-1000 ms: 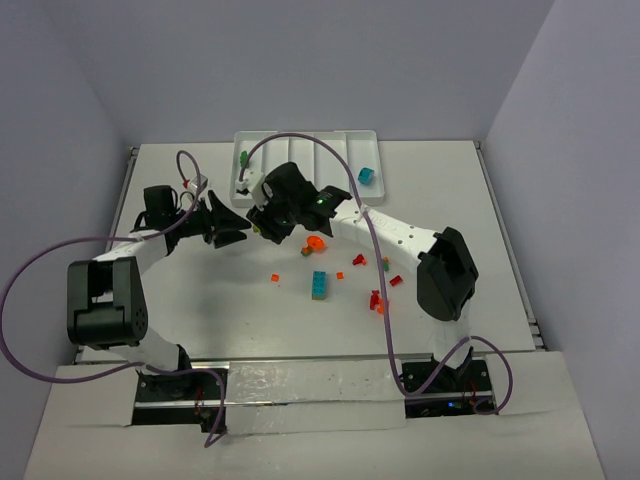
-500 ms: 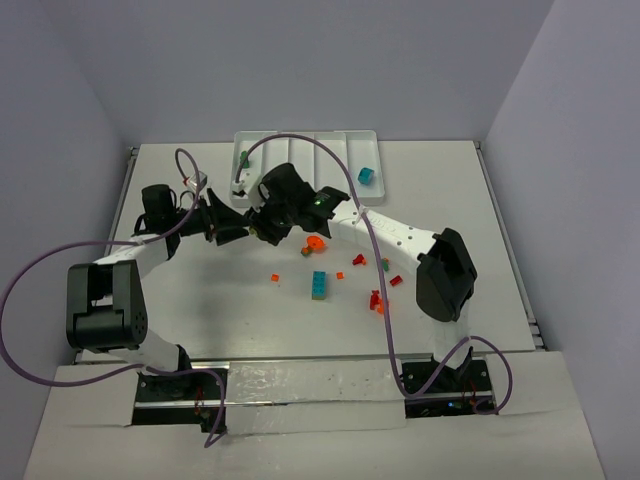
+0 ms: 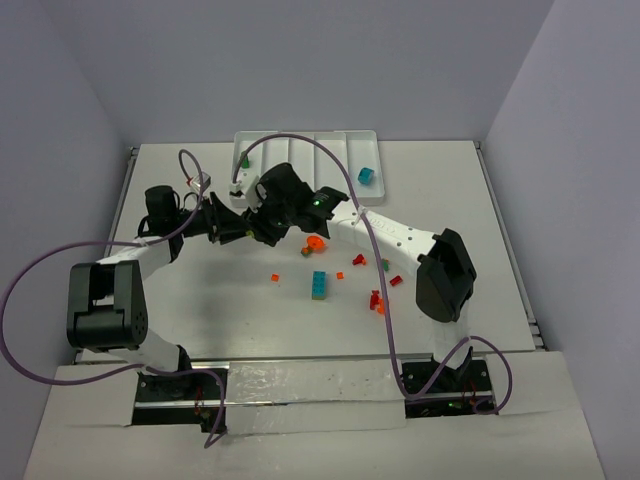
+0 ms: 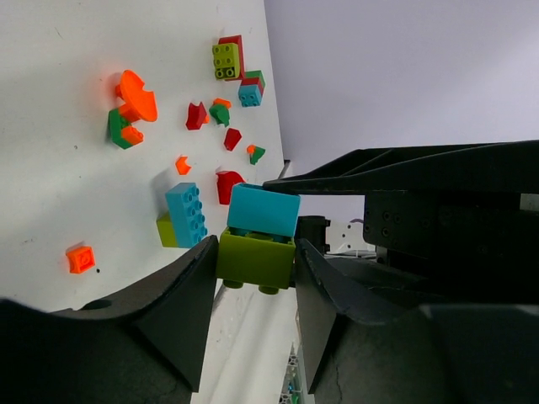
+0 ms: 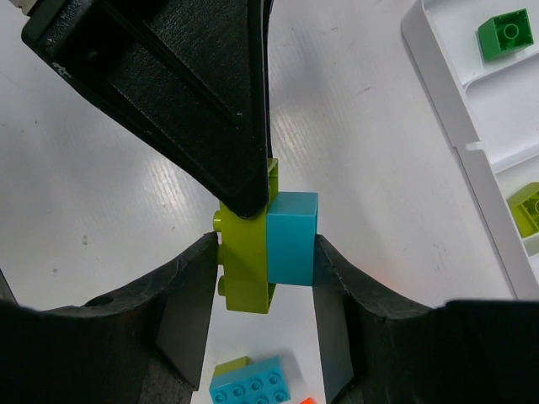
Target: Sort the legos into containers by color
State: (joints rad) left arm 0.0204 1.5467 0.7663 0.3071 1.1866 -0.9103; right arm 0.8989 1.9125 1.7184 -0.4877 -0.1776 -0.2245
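A stack of a lime green brick (image 5: 246, 269) and a teal blue brick (image 5: 292, 237) hangs above the table between both grippers. My right gripper (image 5: 265, 286) is shut across the stack, one finger on the lime studs and one on the teal brick. My left gripper (image 4: 255, 269) is shut on the lime brick (image 4: 255, 259), with the teal brick (image 4: 264, 210) sticking out past its fingertips. In the top view the two grippers (image 3: 238, 228) (image 3: 262, 226) meet just in front of the white tray (image 3: 305, 150). The tray holds a dark green brick (image 3: 244, 157) at its left and a teal brick (image 3: 367, 176) at its right.
Loose legos lie on the table to the right: a teal-and-lime stack (image 3: 319, 285), an orange bit (image 3: 275, 278), an orange disc piece (image 3: 315, 244) and red bits (image 3: 376, 300). A lime brick (image 5: 529, 206) lies in a tray compartment. Cables loop over both arms.
My left gripper has barely moved and now grips the lime brick of the stack. The right gripper has barely moved.
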